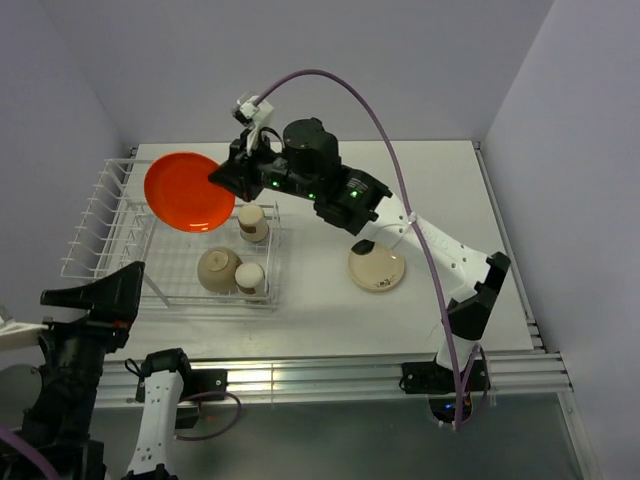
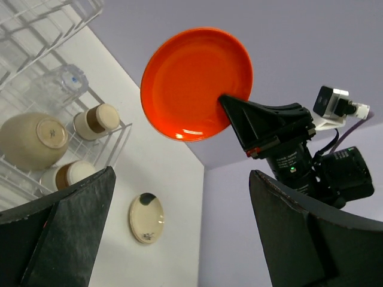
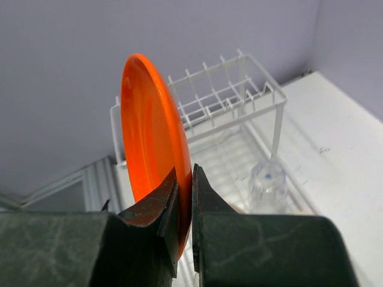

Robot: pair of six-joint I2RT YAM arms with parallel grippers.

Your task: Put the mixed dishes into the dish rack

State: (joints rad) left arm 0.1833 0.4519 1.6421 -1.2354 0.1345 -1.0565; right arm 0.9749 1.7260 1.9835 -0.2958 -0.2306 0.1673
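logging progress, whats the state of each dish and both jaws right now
orange plate: clamped by its rim in the right jaws, over the dish rack
bowl: upside down in the basket
two cups: standing in the basket
glass: in the basket
shallow dish: face up on the table
left jaws: open, empty

Place: a robot test cell in a lab.
Walls: plain lilac panels [image 1: 300, 40] closing a white table [image 1: 450, 180] on three sides.
Frame: aluminium rails [image 1: 320, 375] at the near edge, arm bases [image 1: 440, 378] bolted on them.
Wiring: a purple cable [image 1: 322, 71] looping openly over the table.
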